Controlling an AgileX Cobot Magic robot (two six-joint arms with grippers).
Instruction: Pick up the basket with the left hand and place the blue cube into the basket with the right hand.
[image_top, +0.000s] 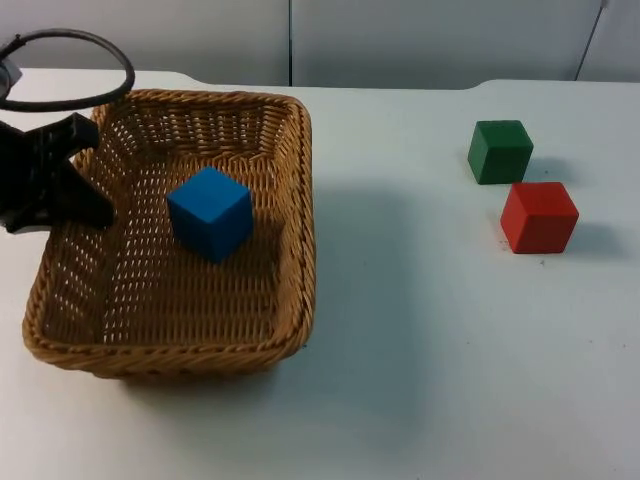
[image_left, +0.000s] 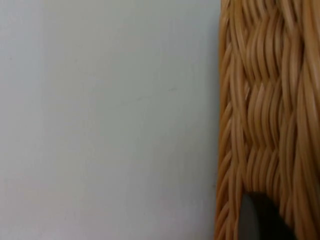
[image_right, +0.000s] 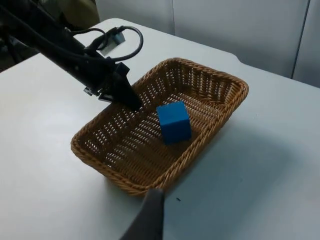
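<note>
A blue cube (image_top: 210, 212) lies inside the woven wicker basket (image_top: 305, 200), near the middle of its floor. My left gripper (image_top: 95, 175) is shut on the basket's left rim, one finger inside the wall and one outside. The left wrist view looks along the basket's woven wall (image_left: 270, 125) with a black fingertip (image_left: 257, 220) pressed against it. From the right wrist view I see the basket (image_right: 210, 71), the blue cube (image_right: 174, 121) in it and the left gripper (image_right: 125, 95) on its rim. My right gripper (image_right: 150, 220) hovers off the basket's near corner, away from the cube.
A green cube (image_top: 500, 151) and a red cube (image_top: 539, 216) sit close together on the white table (image_top: 420, 350) at the right. The grey partition wall (image_top: 400, 40) closes off the far edge.
</note>
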